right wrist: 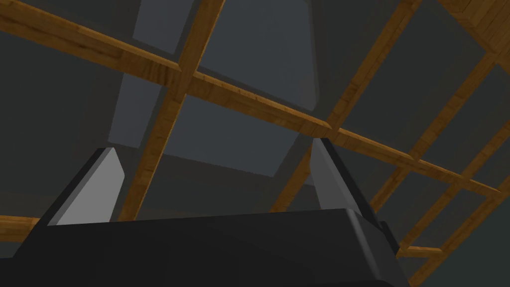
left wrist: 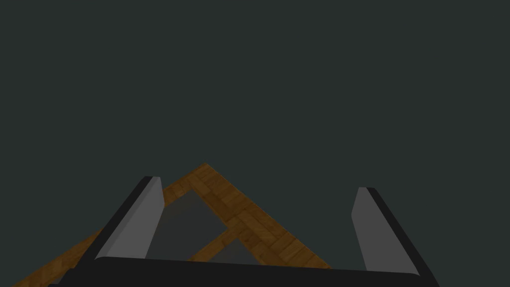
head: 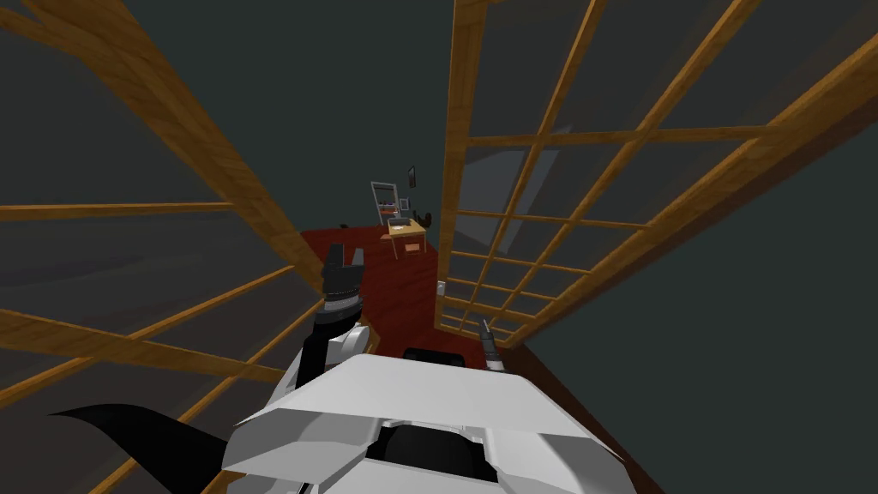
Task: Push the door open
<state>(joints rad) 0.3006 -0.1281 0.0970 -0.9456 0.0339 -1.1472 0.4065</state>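
A wooden lattice door (head: 549, 214) with dark glass panes stands to my right, its edge beside a gap onto a red floor; a small light handle (head: 441, 287) sits low on that edge. A second lattice panel (head: 171, 257) flanks the gap on my left. My left gripper (head: 345, 254) is raised in the gap beside the left panel's frame, fingers open and empty. In the left wrist view the left gripper (left wrist: 258, 184) faces a dark wall and a corner of wooden frame (left wrist: 234, 209). My right gripper (head: 486, 328) hangs low by the right door's bottom; the right gripper (right wrist: 213, 147) is open, close to the door's bars (right wrist: 239, 97).
Through the gap the red floor (head: 386, 283) runs to a small wooden desk (head: 405, 231) and a shelf unit (head: 386, 201) against the far dark wall. A black area (head: 129, 429) lies low on my left.
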